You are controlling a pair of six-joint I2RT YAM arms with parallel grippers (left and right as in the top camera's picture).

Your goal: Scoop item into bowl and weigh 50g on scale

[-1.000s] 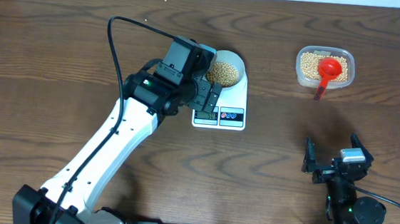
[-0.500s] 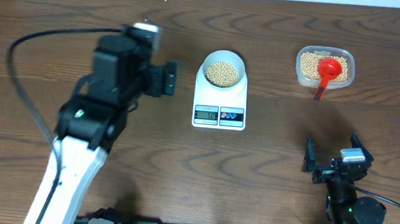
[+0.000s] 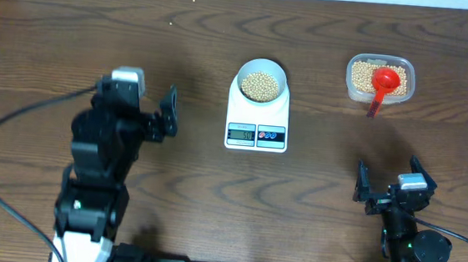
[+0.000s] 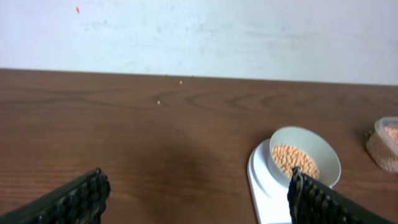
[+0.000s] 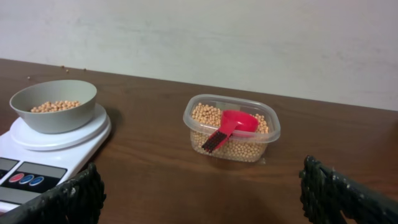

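Dark wood table [image 3: 57, 42]: bowl [image 3: 263, 63] of beans [image 3: 261, 85] on scale [image 3: 248, 117]; red scoop [image 3: 384, 78] lies in far-right tub [image 3: 348, 80]. Left gripper [image 4: 196, 180] and right gripper [image 5: 200, 168] both spread wide, empty. Display unreadable; task looks nearly done.

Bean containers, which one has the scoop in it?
The clear tub, right of the scale; its red scoop lies on the beans. The bowl holds only beans.

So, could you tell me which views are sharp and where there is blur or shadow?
Overhead: evenly lit and sharp except for the blurred left arm, though the scale display is too small to read. Left wrist: soft, with a dim shadow on the table left of the scale. Right wrist: tub crisp, the right pincer's fingers blurred.
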